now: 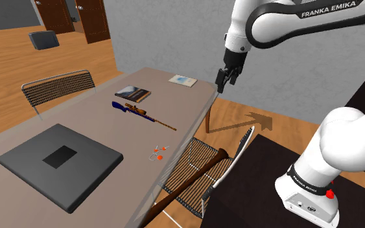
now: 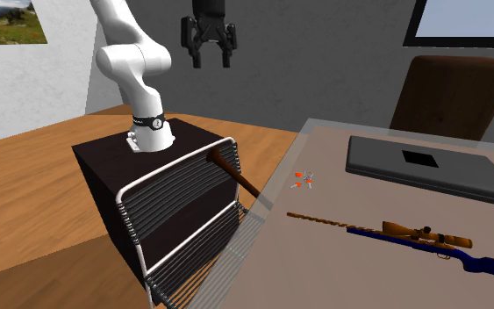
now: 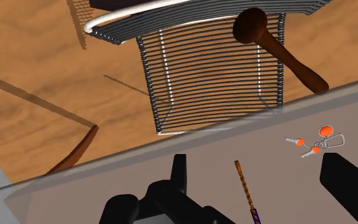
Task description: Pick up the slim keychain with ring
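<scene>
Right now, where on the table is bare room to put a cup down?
Between the dark slab and the rifle lies a wide bare strip; another between the rifle, the booklet and the table edge. Tighter near the keychain, by the rifle's tip.

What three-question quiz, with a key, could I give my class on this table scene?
1. True or false: the black two-finger gripper is shut on the small keychain with orange tags and a silver ring.
2. The keychain lies: A) on a dark grey slab; B) on the bare grey tabletop, near the edge by the wire-backed chair; C) on the floor.
3. In the shoulder view, which long object lies between the keychain and the dark-covered book?

Key
1. False: the fingers stand apart and hold nothing.
2. B
3. The blue-stocked, brown-barrelled rifle.
</scene>
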`<action>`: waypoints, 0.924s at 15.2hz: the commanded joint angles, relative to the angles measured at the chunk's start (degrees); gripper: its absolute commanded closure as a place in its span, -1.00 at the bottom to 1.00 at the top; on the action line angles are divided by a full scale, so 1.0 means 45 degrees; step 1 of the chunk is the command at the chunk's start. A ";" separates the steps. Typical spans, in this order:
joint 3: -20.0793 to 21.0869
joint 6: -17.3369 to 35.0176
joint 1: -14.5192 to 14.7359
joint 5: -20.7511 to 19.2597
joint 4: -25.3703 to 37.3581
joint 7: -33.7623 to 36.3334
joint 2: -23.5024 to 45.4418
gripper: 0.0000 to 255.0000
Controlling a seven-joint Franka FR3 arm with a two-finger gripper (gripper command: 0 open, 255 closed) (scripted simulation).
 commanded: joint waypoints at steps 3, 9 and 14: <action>0.0452 0.1532 0.0267 0.0225 -0.0309 0.0588 0.1361 -1.00; 0.1109 0.3512 0.0599 0.0352 -0.0064 0.1459 0.3798 -1.00; 0.1605 0.4939 0.0840 0.0182 0.0582 0.2264 0.6050 -1.00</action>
